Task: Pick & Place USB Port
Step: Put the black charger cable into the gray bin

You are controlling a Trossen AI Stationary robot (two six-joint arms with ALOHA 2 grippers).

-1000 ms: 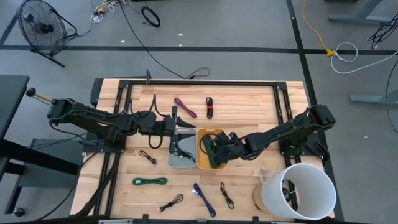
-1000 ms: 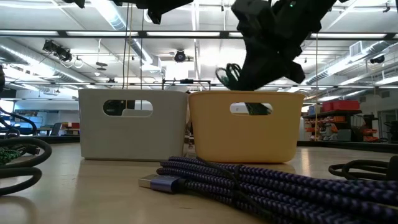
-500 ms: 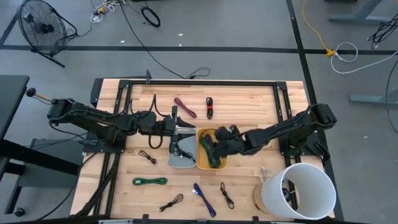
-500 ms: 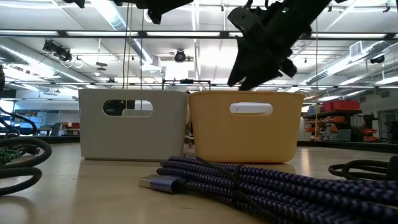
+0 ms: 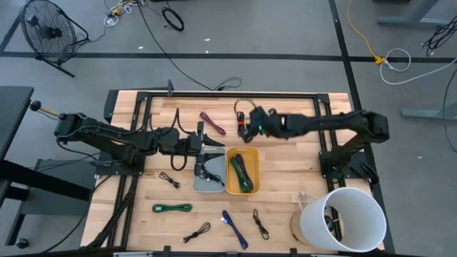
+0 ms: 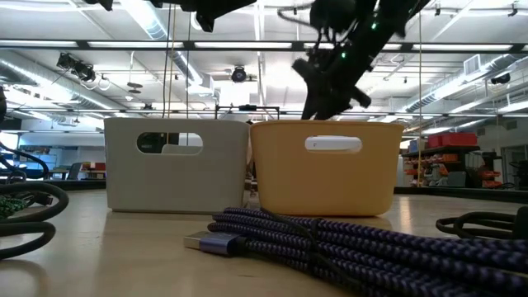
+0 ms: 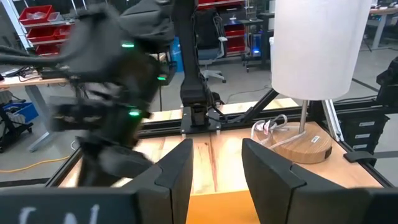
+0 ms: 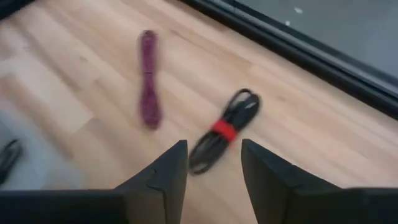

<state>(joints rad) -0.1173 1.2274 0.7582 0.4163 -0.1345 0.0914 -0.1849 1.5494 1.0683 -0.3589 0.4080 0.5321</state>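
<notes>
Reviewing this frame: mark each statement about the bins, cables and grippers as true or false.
1. The right gripper hangs open above the black cable with a red band. True.
2. The yellow bin is empty. False: a green cable and a purple cable lie in it.
3. The grey bin stands right beside the yellow bin. True.
4. The left gripper grips the maroon cable. False: it is open at the bins, and the maroon cable lies free on the table.
5. The green cable bundle lies inside the grey bin. False: it lies on the table.
</notes>
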